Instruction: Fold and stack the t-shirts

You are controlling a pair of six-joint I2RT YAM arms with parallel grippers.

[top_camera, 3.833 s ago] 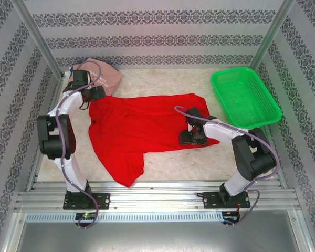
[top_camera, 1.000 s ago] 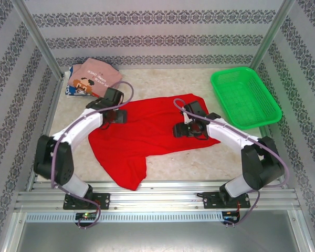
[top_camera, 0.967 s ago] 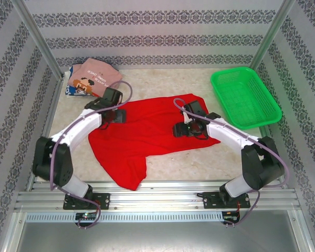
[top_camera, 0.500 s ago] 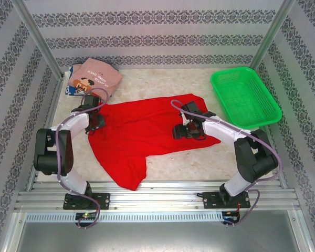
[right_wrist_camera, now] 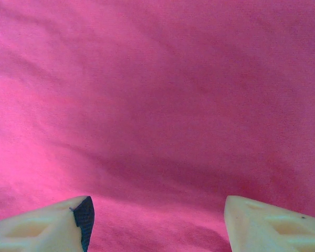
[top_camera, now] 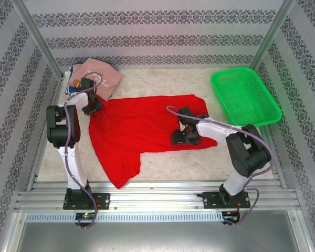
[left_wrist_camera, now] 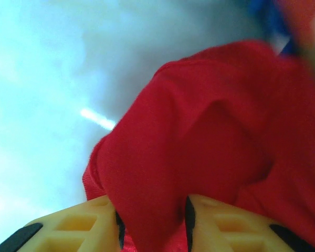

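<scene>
On a pale marbled table (top_camera: 173,84), a rumpled bright red t-shirt (top_camera: 142,131) lies spread at centre, between a rectangular green mesh basket (top_camera: 245,97) at far right and a folded dusty-pink t-shirt (top_camera: 102,76) in the far-left corner. The left gripper (left_wrist_camera: 152,218) straddles a fold at the red cloth's far-left edge with part-open yellow fingers; the right gripper (right_wrist_camera: 157,220), fingers spread wide, sits over its right side.

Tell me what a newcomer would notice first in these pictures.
A bright red t-shirt sprawls across the middle of the table, with the left hand part open around its far-left corner and the open right hand over its right side. A vivid green basket sits far right, and a pink t-shirt lies in the far-left corner.
</scene>
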